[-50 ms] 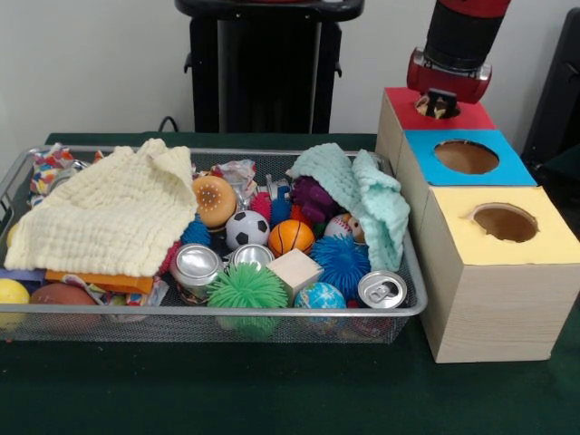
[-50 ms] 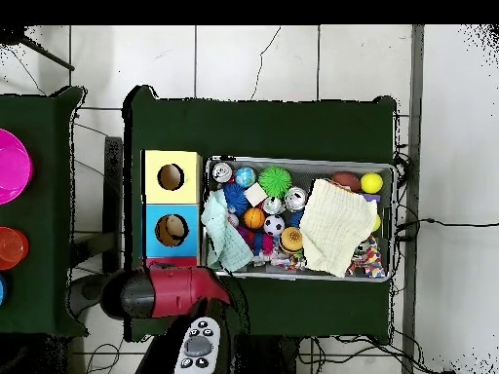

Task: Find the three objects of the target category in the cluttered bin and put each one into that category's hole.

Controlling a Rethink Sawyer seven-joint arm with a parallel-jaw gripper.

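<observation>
The wire bin (image 1: pixel 272 311) holds a jumble. In it are a soccer ball (image 1: pixel 246 228), a basketball (image 1: pixel 291 237), a baseball (image 1: pixel 341 227), a globe ball (image 1: pixel 319 297), silver cans (image 1: pixel 196 265), spiky balls (image 1: pixel 246 288) and a wooden cube (image 1: pixel 294 270). My gripper (image 1: pixel 441 104) hangs right over the red-topped box (image 1: pixel 403 109), covering its hole. Something tan shows at its tip, but I cannot make out what it is. In the overhead view the red arm (image 2: pixel 171 290) hides that box and the gripper.
A blue-topped box (image 1: pixel 466 157) and a yellow-topped box (image 1: pixel 504 222), each with a round hole, stand in a row right of the bin. A yellow cloth (image 1: pixel 100 213) and a mint cloth (image 1: pixel 362 195) drape over parts of the clutter.
</observation>
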